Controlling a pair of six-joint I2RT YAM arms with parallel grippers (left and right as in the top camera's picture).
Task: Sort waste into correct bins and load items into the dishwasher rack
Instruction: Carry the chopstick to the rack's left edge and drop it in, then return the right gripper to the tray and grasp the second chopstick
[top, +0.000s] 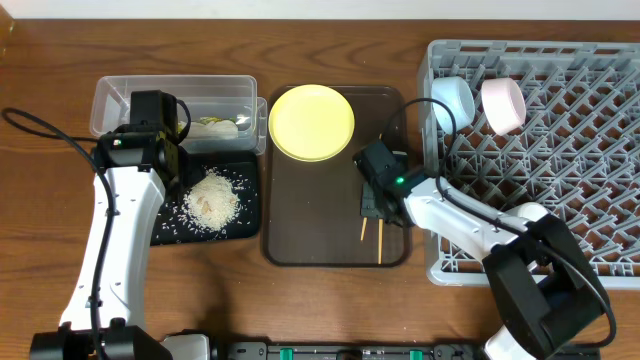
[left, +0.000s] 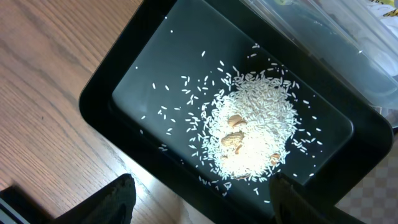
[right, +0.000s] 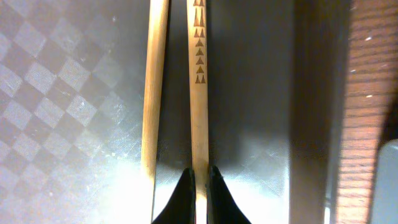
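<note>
On the brown tray (top: 310, 220), my right gripper (right: 200, 182) pinches one patterned chopstick (right: 199, 112) (its twin (right: 152, 93) lies free alongside), my left gripper (left: 205, 202) gapes over rice (left: 252, 124), and next, I judge, comes a lift to the rack (top: 580, 170).

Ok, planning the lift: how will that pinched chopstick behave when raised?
Likely stiff and light: the chopstick is thin, straight wood. Its smooth round shaft may pivot or slip in the right pincer's narrow tips. Its loose twin could roll if nudged.
</note>
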